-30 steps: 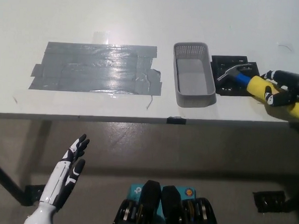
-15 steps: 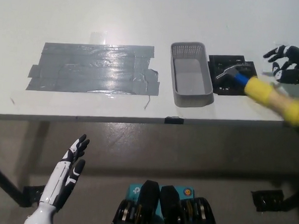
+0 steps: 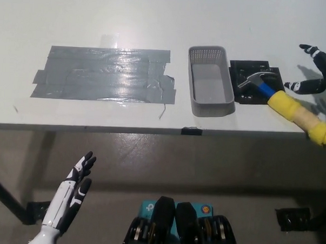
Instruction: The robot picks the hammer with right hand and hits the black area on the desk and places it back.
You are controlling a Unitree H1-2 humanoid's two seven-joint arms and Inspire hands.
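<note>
Since the earlier frames the hammer (image 3: 286,99) has been released: it was held in the black right hand (image 3: 320,75) a second ago, and is now seen lying free on the desk (image 3: 156,19), while the hand has been drawn up and away to the far right edge, its fingers spread apart and closed on nothing.

The white desk is shown filling the upper half of the head view. The largest marking on it is a patch of overlapping silver-grey tape strips at the left of centre, with glare across its middle. To its right a grey perforated basket (image 3: 209,106) is set lengthwise, and just beside that a small black square pad (image 3: 244,69) is laid.

The hammer is placed with its metal head on the black pad, its blue neck and yellow grip running down and to the right toward the desk's front edge. It is well apart from the grey tape patch.

The white left hand (image 3: 73,189) is held at rest below the desk edge at the lower left, fingers extended and slightly apart, holding nothing.

No brand, label or legible writing can be made out on any item.
</note>
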